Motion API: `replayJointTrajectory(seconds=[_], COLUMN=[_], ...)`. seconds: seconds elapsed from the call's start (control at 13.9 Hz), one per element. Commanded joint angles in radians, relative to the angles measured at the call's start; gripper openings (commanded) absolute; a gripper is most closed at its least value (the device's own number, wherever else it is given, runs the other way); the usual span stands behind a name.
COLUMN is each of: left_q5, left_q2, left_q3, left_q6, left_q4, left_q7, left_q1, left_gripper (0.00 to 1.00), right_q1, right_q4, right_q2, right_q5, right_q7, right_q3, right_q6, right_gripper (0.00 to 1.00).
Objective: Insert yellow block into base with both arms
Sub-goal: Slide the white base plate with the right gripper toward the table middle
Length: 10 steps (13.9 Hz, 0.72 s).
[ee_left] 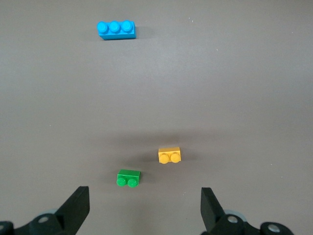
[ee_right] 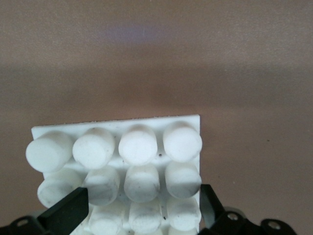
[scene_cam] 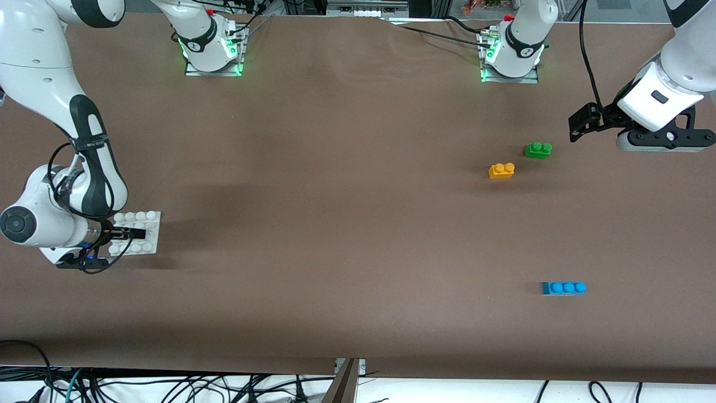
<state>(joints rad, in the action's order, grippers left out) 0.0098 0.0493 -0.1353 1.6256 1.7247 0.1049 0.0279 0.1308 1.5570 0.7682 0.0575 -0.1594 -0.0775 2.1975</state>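
Here, the left end effector (ee_left: 142,208) hangs released over the stiff, light yellow block (scene_cam: 501,170). Its flat sides suit pinching. The right end effector (ee_right: 142,208) straddles the base (ee_right: 117,166), spread wide.

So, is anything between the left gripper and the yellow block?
Nothing blocks it. The left gripper hangs open above the table; the green brick lies beside the yellow block, apart from it, close enough to watch.

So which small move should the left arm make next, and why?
Probably lower the left gripper toward the yellow block. Its jaws stand open and empty above the table, the block lies free beside the green brick, and the right gripper is already at the base.
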Motion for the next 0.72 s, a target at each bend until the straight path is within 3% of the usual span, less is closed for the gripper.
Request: replayJointTrajectory(seconds=[0.0, 0.65], left_q5=[0.026, 0.027], left_q2=[-0.005, -0.005], left_q3=[-0.007, -0.007], left_q6=[-0.010, -0.010], left_q4=[-0.016, -0.016], left_q7=[-0.011, -0.011], left_q1=[0.003, 0.003], left_gripper=[1.00, 1.00], right_q1=[0.015, -0.066], right_q4=[0.041, 0.038], right_q2=[0.002, 0.026], right_q5=[0.009, -0.022], right_q7=[-0.022, -0.003], right_q3=[0.004, 0.015], right_q6=[0.047, 0.094], right_gripper=[1.00, 1.00])
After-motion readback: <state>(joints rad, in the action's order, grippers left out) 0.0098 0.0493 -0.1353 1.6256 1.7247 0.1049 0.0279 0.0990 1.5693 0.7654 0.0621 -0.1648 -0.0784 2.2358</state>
